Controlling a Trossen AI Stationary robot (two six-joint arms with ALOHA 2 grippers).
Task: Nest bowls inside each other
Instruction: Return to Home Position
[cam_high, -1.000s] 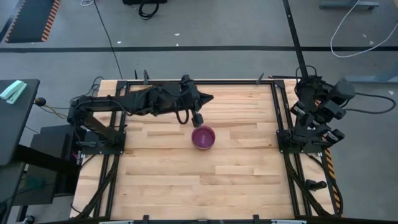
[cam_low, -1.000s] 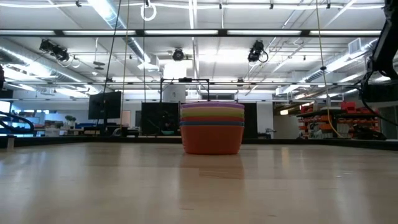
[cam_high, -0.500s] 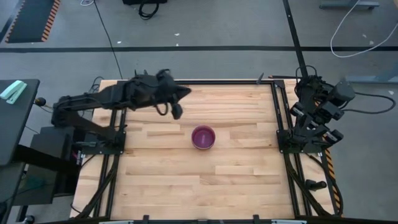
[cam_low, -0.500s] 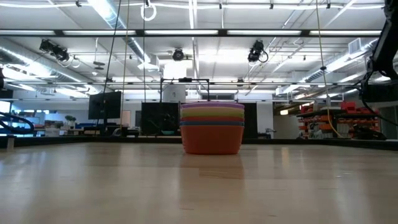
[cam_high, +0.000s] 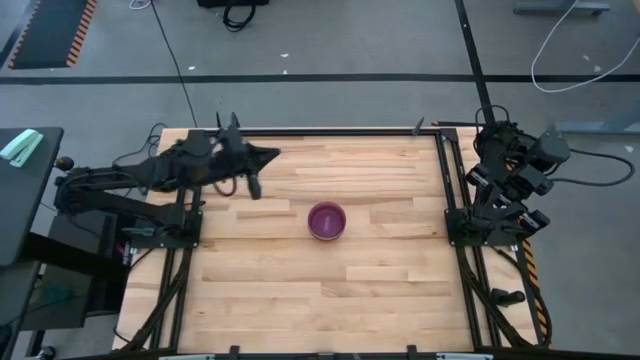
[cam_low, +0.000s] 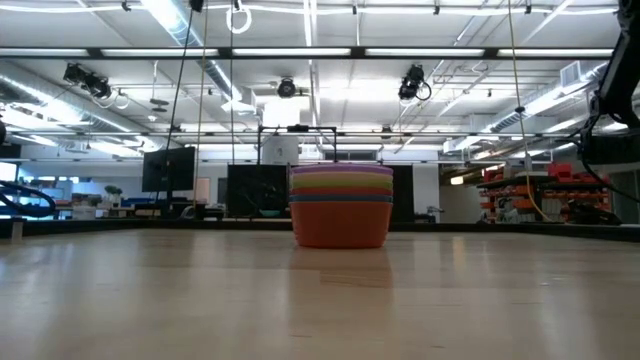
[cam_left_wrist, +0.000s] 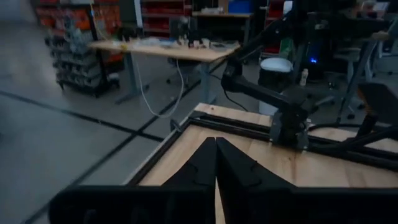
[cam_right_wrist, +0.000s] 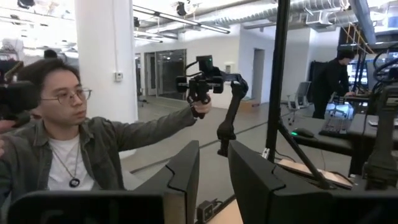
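Observation:
The bowls stand nested in one stack (cam_high: 327, 220) at the table's middle, purple on top. In the low view the stack (cam_low: 340, 205) rests on the wood by the orange bottom bowl, with coloured rims layered above it. My left gripper (cam_high: 274, 153) is drawn back near the far left corner, well clear of the stack and pointing level toward the right edge. Its fingers (cam_left_wrist: 216, 155) are shut with nothing between them. My right gripper (cam_right_wrist: 214, 171) is open and empty, its arm (cam_high: 510, 175) folded at the table's right edge.
Black frame rails (cam_high: 450, 180) run along the table's left, right and far edges. Bare wood (cam_high: 330, 290) surrounds the stack. Beyond the table, a person (cam_right_wrist: 62, 143) holds up a hand-held rig (cam_right_wrist: 205, 81) in the right wrist view.
My left gripper has drawn back from just beyond the stack toward the table's far left corner, the arm folding in. The stack of bowls has stayed where it was.

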